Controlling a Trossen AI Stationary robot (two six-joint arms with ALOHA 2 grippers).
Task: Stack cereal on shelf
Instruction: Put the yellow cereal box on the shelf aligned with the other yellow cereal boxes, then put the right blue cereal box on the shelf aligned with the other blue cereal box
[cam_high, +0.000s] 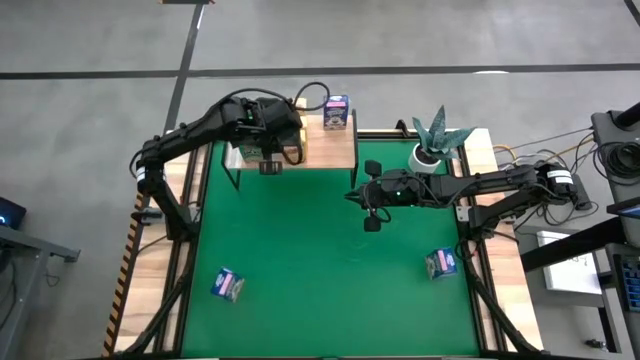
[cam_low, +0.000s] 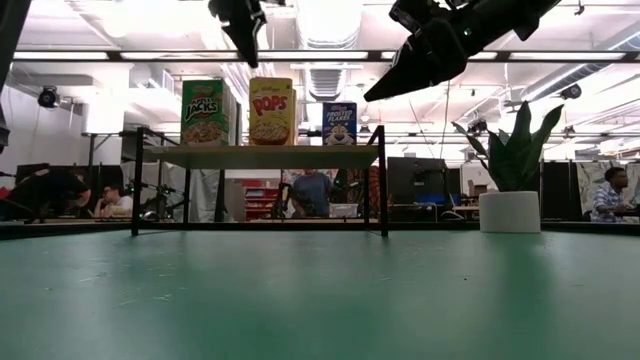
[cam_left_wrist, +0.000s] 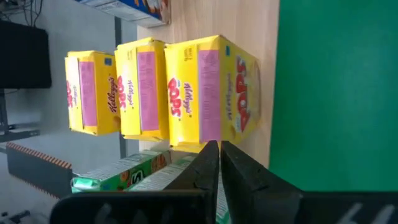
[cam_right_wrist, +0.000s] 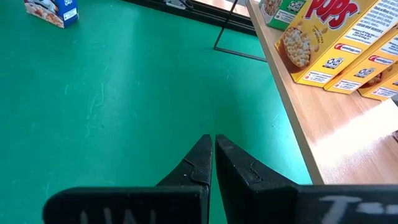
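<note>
The left pincer (cam_high: 270, 166) hangs over the front edge of the small shelf with the pale wooden plank top on thin black legs (cam_high: 340, 150), its two dark fingers (cam_left_wrist: 208, 165) pressed together and holding nothing. Just past them in the left wrist view stand three yellow cardboard cereal boxes (cam_left_wrist: 211, 90) in a row, one behind the other, with green cereal boxes (cam_left_wrist: 124, 174) beside them on the same plank. In the low view a green box (cam_low: 204, 112), a yellow box (cam_low: 271, 111) and a smaller blue cereal box (cam_low: 339, 123) stand upright on the shelf top.

The right pincer (cam_high: 371, 222) hovers above the green table mat (cam_high: 320, 260) in front of the shelf's right end, its fingers (cam_right_wrist: 202, 162) also closed on nothing.

Two more blue cereal boxes lie on the mat well apart from the shelf: one (cam_high: 228, 286) near the front left, one (cam_high: 441, 263) near the front right edge. A potted green plant in a white pot (cam_high: 432, 148) stands on the table just beside the shelf's right end.
</note>
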